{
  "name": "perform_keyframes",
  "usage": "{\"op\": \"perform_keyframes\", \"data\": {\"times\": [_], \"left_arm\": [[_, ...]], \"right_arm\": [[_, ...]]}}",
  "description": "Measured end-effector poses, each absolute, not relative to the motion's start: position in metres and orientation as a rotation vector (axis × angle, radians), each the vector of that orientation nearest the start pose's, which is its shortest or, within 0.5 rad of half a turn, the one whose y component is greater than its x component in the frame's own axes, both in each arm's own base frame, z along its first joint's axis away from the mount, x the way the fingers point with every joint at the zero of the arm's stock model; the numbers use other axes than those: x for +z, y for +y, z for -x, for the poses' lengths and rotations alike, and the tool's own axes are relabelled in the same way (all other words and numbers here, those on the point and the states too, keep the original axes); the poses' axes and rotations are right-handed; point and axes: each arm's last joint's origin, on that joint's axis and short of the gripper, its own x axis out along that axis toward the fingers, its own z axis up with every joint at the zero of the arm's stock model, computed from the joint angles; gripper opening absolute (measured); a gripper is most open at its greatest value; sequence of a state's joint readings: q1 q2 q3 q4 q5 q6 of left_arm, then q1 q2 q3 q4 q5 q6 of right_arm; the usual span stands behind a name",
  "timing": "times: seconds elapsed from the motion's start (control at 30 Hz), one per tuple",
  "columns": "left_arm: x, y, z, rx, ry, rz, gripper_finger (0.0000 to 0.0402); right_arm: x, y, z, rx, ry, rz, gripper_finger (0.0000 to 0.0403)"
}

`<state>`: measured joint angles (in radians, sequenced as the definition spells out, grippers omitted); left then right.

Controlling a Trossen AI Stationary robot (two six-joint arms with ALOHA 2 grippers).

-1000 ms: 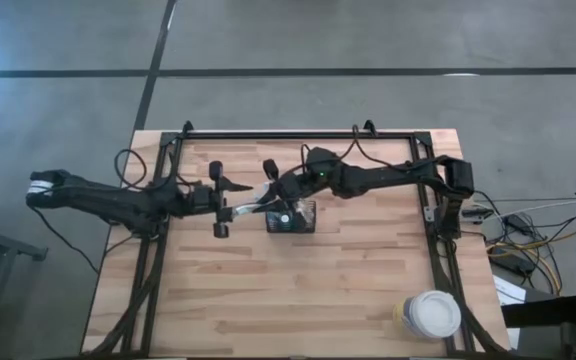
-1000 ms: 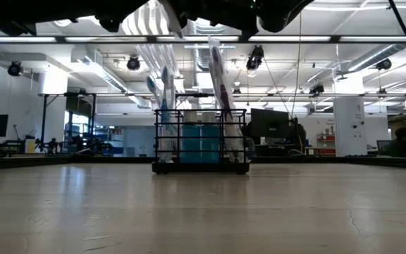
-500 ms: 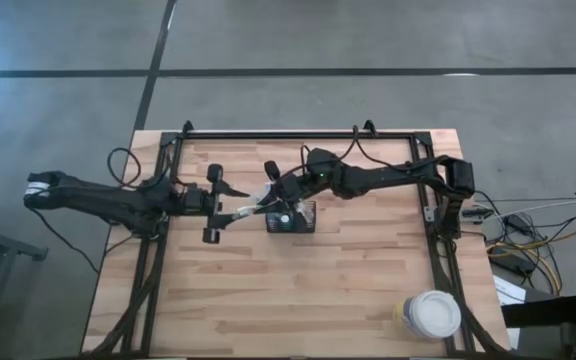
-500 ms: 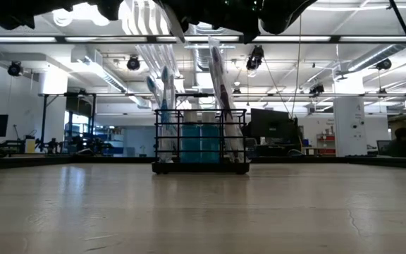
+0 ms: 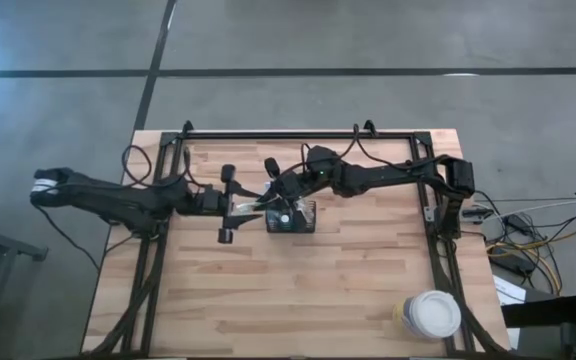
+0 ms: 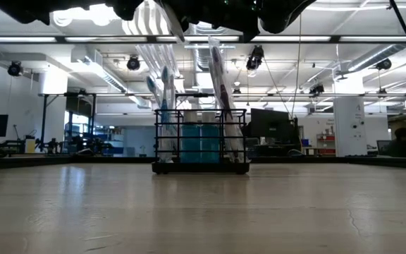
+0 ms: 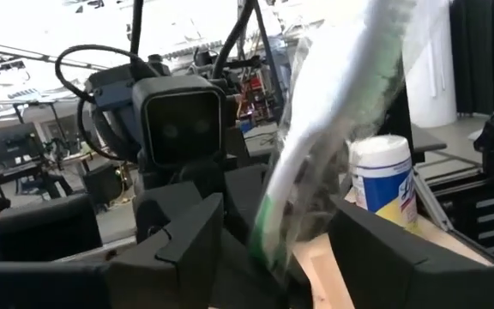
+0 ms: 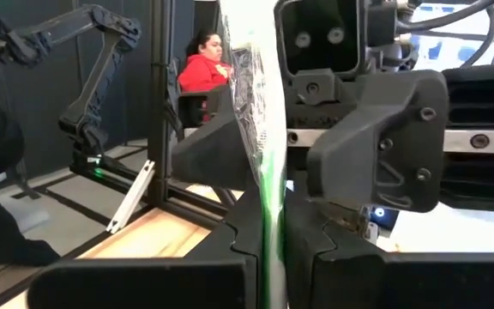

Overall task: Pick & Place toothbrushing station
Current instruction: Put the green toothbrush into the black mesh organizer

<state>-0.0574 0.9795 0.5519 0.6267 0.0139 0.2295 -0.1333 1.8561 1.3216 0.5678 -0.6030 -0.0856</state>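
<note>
The black wire-mesh caddy [image 5: 293, 216] [image 6: 201, 140] stands on its base mid-table, with toothbrushes [image 6: 220, 92] leaning in it. A green toothbrush in a clear package [image 5: 256, 202] [image 7: 316, 172] hangs in the air left of and above the caddy. My right gripper [image 5: 277, 192] [image 8: 269, 245], reaching in from the right, is shut on it. My left gripper [image 5: 230, 205] [image 7: 277, 257] is open, one finger on each side of the package's other end. My right gripper pinches the package at the toothbrush's green handle [image 8: 269, 202] between its two fingers. The fingers come level from the table's right side. The package is lifted clear and slants away toward my left gripper. Whether my left gripper's fingers [image 7: 191, 240] touch the package, I cannot tell.
A large cup with a white lid [image 5: 431, 314] [image 7: 386, 182] stands at the near right corner. Black frame rails [image 5: 298, 134] run along the far edge and both sides. A person in red [image 8: 206, 64] sits beyond the table.
My left gripper drew back a little toward the table's left edge, then came toward the caddy again, ending slightly farther right than before. My right gripper, the package and the caddy have kept still.
</note>
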Motion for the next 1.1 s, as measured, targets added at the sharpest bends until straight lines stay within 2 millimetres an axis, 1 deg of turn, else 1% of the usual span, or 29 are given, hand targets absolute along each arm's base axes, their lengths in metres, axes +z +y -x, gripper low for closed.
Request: {"op": "perform_keyframes", "data": {"times": [0.1,0.17,0.23,0.37,0.4,0.57,0.63,0.77,0.87,0.97,1.03,1.1], "left_arm": [[0.298,-0.013,-0.218,-0.050,-0.207,-0.234,0.0188],[0.299,-0.013,-0.219,-0.050,-0.208,-0.234,0.0159],[0.298,-0.013,-0.219,-0.051,-0.205,-0.233,0.0122],[0.297,-0.013,-0.219,-0.049,-0.202,-0.232,0.0031],[0.298,-0.013,-0.219,-0.044,-0.204,-0.231,0.0023],[0.298,-0.013,-0.219,-0.036,-0.201,-0.231,0.0023],[0.298,-0.013,-0.219,-0.037,-0.200,-0.237,0.0023],[0.301,-0.013,-0.218,-0.040,-0.202,-0.250,0.0022],[0.304,-0.012,-0.217,-0.035,-0.208,-0.255,0.0022],[0.305,-0.012,-0.213,-0.040,-0.186,-0.255,0.0022],[0.306,-0.012,-0.208,-0.044,-0.153,-0.246,0.0022],[0.310,-0.012,-0.200,-0.044,-0.133,-0.233,0.0022]], "right_arm": [[0.286,-0.041,-0.426,0.468,-0.040,0.095,0.0013],[0.285,-0.041,-0.426,0.468,-0.039,0.094,0.0013],[0.286,-0.041,-0.426,0.468,-0.040,0.095,0.0013],[0.285,-0.041,-0.426,0.467,-0.040,0.095,0.0013],[0.286,-0.041,-0.426,0.466,-0.041,0.096,0.0013],[0.286,-0.042,-0.426,0.463,-0.040,0.090,0.0015],[0.287,-0.041,-0.425,0.463,-0.041,0.088,0.0027],[0.297,-0.042,-0.418,0.462,-0.028,0.045,0.0084],[0.308,-0.046,-0.411,0.450,-0.023,-0.027,0.0134],[0.322,-0.047,-0.400,0.444,-0.021,-0.034,0.0175],[0.335,-0.045,-0.388,0.444,-0.038,-0.026,0.0192],[0.344,-0.042,-0.375,0.444,-0.053,-0.023,0.0199]]}}
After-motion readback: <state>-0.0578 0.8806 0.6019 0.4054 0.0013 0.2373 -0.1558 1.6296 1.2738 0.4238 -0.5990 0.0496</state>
